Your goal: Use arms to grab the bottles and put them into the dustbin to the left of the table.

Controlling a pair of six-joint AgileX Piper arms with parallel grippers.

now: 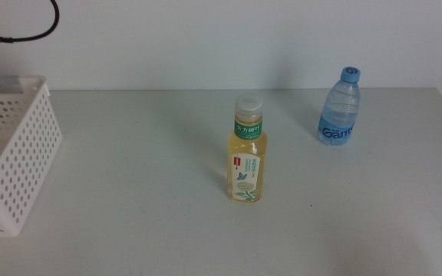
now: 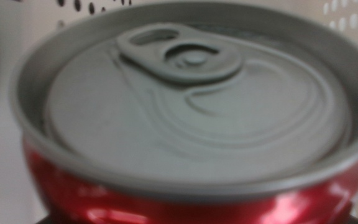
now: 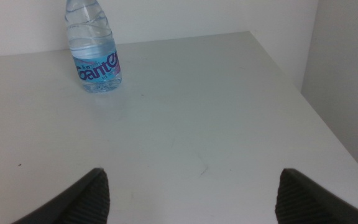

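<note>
The red can [image 2: 185, 186] fills the left wrist view, its grey lid and pull tab close under the camera, with perforated white wall showing behind it. That suggests it is being held in or just over the dustbin [image 1: 14, 153], which stands at the left edge of the table [image 1: 144, 222]. The left gripper's own jaws are not visible around the can, so I cannot tell whether they are clenched on it or already loosened; the arm itself is out of the middle view.

2 bottles are left on the table. The yellow tea bottle [image 1: 247, 149] stands upright near the centre, and the water bottle [image 1: 338, 107] stands upright further back to the right, well apart from it.

The right gripper [image 3: 191, 193] waits low over the table's right side, jaws spread wide with nothing between them, the water bottle ahead of it.

To finish this step well, the left arm should have the can fully inside the bin's walls before letting go, then lift straight up so it does not catch the rim.
</note>
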